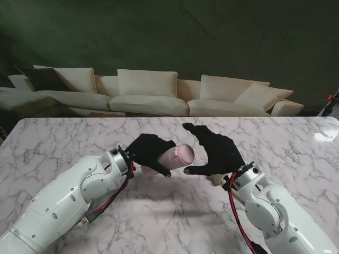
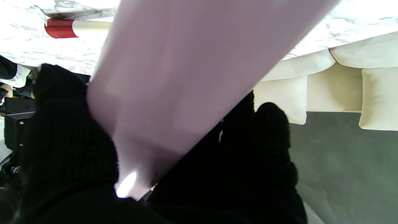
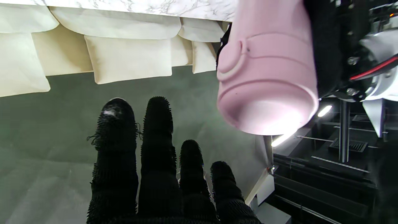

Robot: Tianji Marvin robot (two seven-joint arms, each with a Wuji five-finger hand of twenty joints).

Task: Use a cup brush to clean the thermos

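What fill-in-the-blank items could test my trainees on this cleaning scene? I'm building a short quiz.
1. The thermos is held off the table by the ____ hand.
2. The thermos is ____ in colour.
3. The right hand holds ____, its fingers spread.
4. Behind the marble table stands a cream ____.

Missing words: left; pink; nothing; sofa
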